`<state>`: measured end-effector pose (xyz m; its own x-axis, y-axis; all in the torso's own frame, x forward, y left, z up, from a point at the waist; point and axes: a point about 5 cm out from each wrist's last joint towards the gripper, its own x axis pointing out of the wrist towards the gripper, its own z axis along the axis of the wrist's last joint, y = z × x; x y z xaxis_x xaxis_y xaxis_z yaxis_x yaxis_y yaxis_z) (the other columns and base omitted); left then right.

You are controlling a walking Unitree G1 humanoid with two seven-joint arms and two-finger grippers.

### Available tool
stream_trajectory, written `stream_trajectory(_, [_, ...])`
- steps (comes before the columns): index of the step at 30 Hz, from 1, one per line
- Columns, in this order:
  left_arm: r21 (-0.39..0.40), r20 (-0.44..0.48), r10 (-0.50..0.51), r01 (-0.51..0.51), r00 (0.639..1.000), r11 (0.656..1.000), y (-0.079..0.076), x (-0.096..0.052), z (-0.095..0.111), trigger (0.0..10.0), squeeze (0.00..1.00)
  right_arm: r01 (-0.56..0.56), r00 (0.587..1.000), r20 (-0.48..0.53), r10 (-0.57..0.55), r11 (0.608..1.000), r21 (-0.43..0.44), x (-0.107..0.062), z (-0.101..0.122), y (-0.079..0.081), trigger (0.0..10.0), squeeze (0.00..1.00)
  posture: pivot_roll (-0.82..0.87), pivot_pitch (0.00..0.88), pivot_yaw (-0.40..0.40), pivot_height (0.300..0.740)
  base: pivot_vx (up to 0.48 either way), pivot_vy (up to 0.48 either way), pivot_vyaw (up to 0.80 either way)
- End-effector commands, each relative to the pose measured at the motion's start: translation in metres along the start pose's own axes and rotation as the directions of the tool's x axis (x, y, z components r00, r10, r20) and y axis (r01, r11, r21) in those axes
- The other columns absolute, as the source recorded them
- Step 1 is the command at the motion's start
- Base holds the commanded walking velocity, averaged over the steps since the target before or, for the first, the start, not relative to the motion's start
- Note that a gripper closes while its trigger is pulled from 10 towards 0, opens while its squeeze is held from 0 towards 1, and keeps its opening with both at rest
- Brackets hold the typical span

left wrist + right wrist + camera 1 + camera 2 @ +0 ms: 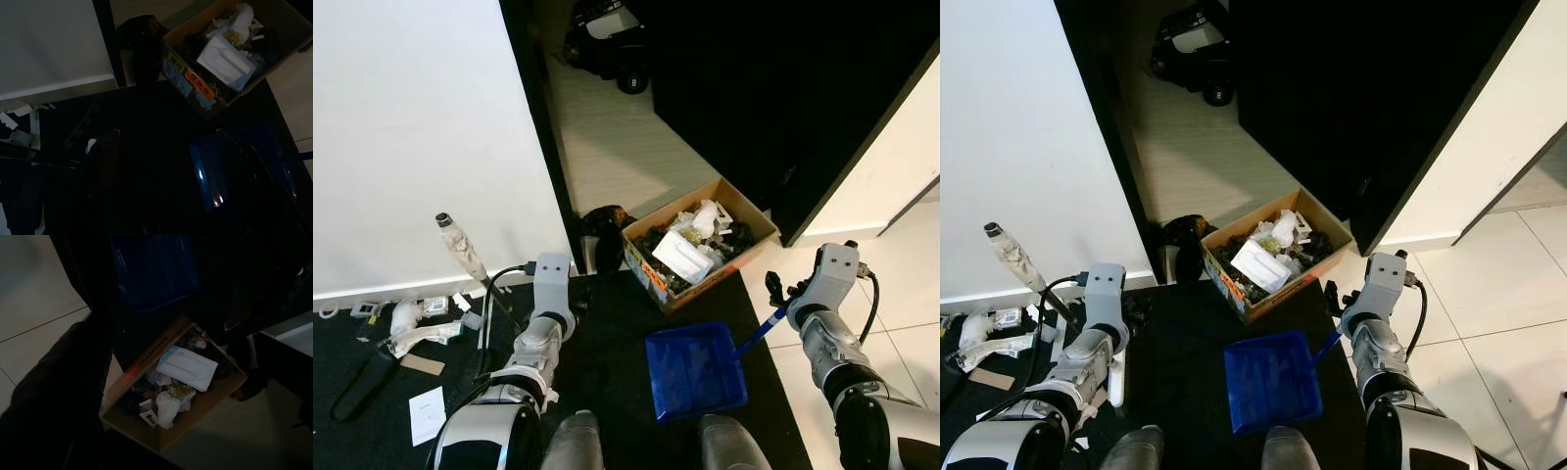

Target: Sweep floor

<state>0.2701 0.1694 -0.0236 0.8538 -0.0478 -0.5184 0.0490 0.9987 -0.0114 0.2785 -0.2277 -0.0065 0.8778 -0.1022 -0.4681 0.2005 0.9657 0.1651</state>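
A blue dustpan [695, 370] lies flat on the black mat [607, 343] just ahead of my feet. Its blue handle [760, 333] runs up to my right gripper [773, 290], which is shut on it. A thin stick with a taped pale tip [460, 245] slants up beside my left arm [551, 284]; the left fingers are lost against the dark mat. Scraps of white paper [428, 411] and crumpled white litter [411, 328] lie on the mat at the left. In the dark left wrist view the dustpan [239, 166] can be made out.
An open cardboard box [744, 238] full of rubbish stands beyond the dustpan, with a black bag [607, 220] beside it. A white wall [421, 137] is on the left, a dark door [783, 98] on the right, and pale tiles [901, 323] at far right. A black wheeled object [607, 39] sits further back.
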Motion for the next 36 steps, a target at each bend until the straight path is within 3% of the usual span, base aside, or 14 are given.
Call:
stream_trajectory(1, [-0.003,-0.003,0.001,-0.001,1.000,1.000,-0.002,0.000,0.000,10.0,0.00,0.004,1.000,-0.012,-0.004,1.000,-0.005,0.000,-0.001,-0.002,10.0,0.00,0.00,0.004,-0.043,0.740,0.000,0.000,0.00])
stream_trajectory(10, [0.004,-0.004,0.004,-0.004,1.000,1.000,-0.007,-0.001,-0.003,10.0,0.00,0.000,1.000,-0.027,-0.001,1.000,-0.026,-0.002,-0.003,-0.006,10.0,0.00,0.00,0.017,-0.077,0.740,0.000,0.000,0.00])
stream_trajectory(14, [0.086,-0.002,0.056,-0.056,0.998,0.995,-0.005,-0.004,-0.009,10.0,0.00,0.000,0.999,-0.047,-0.001,1.000,-0.024,-0.003,-0.007,-0.009,10.0,0.00,0.01,0.035,-0.070,0.740,0.000,0.000,0.00])
stream_trajectory(18, [0.094,0.012,0.010,-0.011,1.000,0.996,-0.006,-0.006,-0.012,10.0,0.00,0.010,1.000,-0.024,-0.011,1.000,-0.019,-0.003,-0.007,-0.006,10.0,0.00,0.01,0.046,-0.064,0.740,0.000,0.000,0.00])
stream_trajectory(19, [0.095,0.013,-0.005,0.004,1.000,0.996,-0.006,-0.007,-0.013,10.0,0.00,0.012,1.000,-0.021,-0.013,1.000,-0.021,-0.003,-0.007,-0.005,10.0,0.00,0.01,0.046,-0.064,0.740,0.000,0.000,0.00])
stream_trajectory(20, [0.085,0.040,0.002,-0.005,0.999,0.996,-0.001,-0.008,-0.011,10.0,0.00,-0.039,0.999,-0.005,0.039,0.998,-0.042,-0.002,-0.007,0.008,10.0,0.00,0.01,0.046,-0.048,0.740,0.000,0.000,0.00])
stream_trajectory(26, [0.139,0.019,0.032,-0.034,0.999,0.990,0.016,-0.010,-0.012,10.0,0.00,-0.100,0.995,0.004,0.100,0.995,-0.015,0.001,-0.008,0.027,10.0,0.00,0.01,0.039,-0.024,0.740,0.000,0.000,0.00])
stream_trajectory(30, [0.154,0.053,0.074,-0.082,0.996,0.985,0.034,-0.013,-0.006,10.0,0.00,-0.156,0.987,-0.039,0.154,0.985,-0.070,0.000,-0.015,0.043,10.0,0.00,0.03,0.044,-0.037,0.740,0.000,0.000,0.00])
stream_trajectory(32, [0.146,0.074,0.066,-0.076,0.995,0.986,0.037,-0.013,-0.003,10.0,0.00,-0.189,0.981,-0.054,0.185,0.980,-0.070,-0.001,-0.018,0.047,10.0,0.00,0.03,0.052,-0.041,0.740,0.000,0.000,0.00])
stream_trajectory(36, [0.166,0.169,-0.063,0.034,0.984,0.986,0.038,-0.016,0.010,10.0,0.00,-0.282,0.958,-0.081,0.274,0.952,-0.121,-0.005,-0.027,0.055,10.0,0.00,0.02,0.042,-0.038,0.740,0.000,0.000,0.00])
